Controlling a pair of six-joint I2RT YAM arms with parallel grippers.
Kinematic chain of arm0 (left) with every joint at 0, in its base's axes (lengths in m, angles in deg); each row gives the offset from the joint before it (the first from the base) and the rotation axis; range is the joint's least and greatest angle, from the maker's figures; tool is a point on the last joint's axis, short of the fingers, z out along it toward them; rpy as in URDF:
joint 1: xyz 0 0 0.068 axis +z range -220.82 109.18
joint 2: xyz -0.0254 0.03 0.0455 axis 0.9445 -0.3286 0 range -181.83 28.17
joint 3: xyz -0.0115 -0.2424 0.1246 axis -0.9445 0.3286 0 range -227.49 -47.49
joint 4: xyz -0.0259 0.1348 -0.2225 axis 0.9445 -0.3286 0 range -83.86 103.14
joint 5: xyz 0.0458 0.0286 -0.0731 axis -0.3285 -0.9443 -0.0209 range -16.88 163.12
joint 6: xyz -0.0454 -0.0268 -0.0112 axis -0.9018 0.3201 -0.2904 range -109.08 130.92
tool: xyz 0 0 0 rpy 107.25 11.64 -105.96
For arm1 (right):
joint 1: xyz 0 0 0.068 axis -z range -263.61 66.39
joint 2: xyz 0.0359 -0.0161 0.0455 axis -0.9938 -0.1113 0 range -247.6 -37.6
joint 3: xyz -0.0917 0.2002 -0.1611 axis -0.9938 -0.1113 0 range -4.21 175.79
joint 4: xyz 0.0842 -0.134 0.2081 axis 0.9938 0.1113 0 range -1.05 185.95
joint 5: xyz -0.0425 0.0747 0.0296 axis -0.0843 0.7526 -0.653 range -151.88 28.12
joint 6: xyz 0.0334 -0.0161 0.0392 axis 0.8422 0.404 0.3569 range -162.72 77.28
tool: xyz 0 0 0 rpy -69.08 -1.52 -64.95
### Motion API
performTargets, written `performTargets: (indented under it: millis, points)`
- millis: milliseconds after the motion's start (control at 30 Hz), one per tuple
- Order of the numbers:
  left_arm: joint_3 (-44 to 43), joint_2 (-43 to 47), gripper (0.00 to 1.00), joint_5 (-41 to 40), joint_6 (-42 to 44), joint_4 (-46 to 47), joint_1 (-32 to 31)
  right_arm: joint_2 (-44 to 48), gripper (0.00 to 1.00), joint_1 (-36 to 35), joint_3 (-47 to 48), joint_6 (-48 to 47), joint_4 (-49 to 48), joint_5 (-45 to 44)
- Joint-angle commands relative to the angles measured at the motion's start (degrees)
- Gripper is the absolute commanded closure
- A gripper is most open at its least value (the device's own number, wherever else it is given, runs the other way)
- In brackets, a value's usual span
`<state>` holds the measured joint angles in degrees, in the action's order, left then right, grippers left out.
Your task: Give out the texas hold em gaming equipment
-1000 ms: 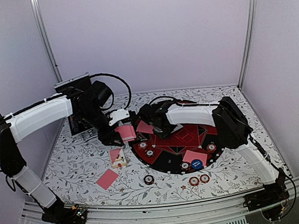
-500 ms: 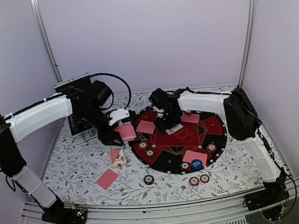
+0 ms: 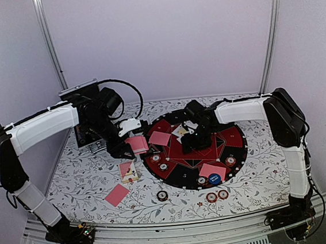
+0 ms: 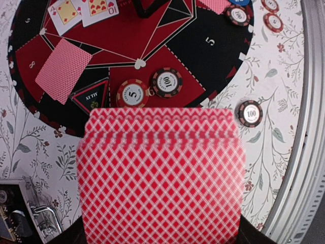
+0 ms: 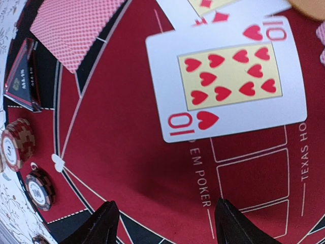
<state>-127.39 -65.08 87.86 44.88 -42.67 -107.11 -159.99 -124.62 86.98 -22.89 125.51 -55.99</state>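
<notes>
**A:** We start with the flowered table (image 3: 88, 181). What takes up most of it?

**B:** The round red-and-black poker mat (image 3: 234, 141), which we see lying right of the middle.

**A:** And the arms?

**B:** We find the left gripper (image 3: 131, 138) over the mat's left edge. It is clamped on a deck of pink-backed cards (image 4: 160, 173), which are slightly fanned with their backs to the wrist camera. The right gripper (image 5: 167, 223) hangs over the mat's red centre with its fingers spread and nothing between them.

**A:** Which loose cards do we see?

**B:** The ten of hearts (image 5: 228, 76) lies face up just ahead of the right gripper, and its edge meets a second face-up card (image 4: 66, 10). One face-down card (image 4: 57, 70) sits on the mat's left sector. Another pink card (image 3: 212, 170) lies near the mat's near edge. A third pink card (image 3: 117, 194) lies on the bare table, near the left.

**A:** And the small pieces?

**B:** On the mat we see a chip marked 5 (image 4: 133, 93) touching a chip marked 100 (image 4: 166, 83). A pair of chips (image 3: 211, 197) sits on the table just off the mat's near rim, and a lone chip (image 3: 162, 196) lies to their left. The blue button disc (image 3: 215, 179) touches the near pink card.
</notes>
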Motion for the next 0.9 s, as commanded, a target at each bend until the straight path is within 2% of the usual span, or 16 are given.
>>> performTargets:
  millis: [0,867]
  points:
    - [-1.7,1.3,1.00,1.2,-0.1,-0.4,0.3,2.0,0.32,1.1,-3.3,2.9,-5.0,4.3]
    - [-2.7,1.1,1.00,0.8,0.0,-0.4,0.3,-7.5,0.33,6.3,4.9,3.8,-6.4,11.4]
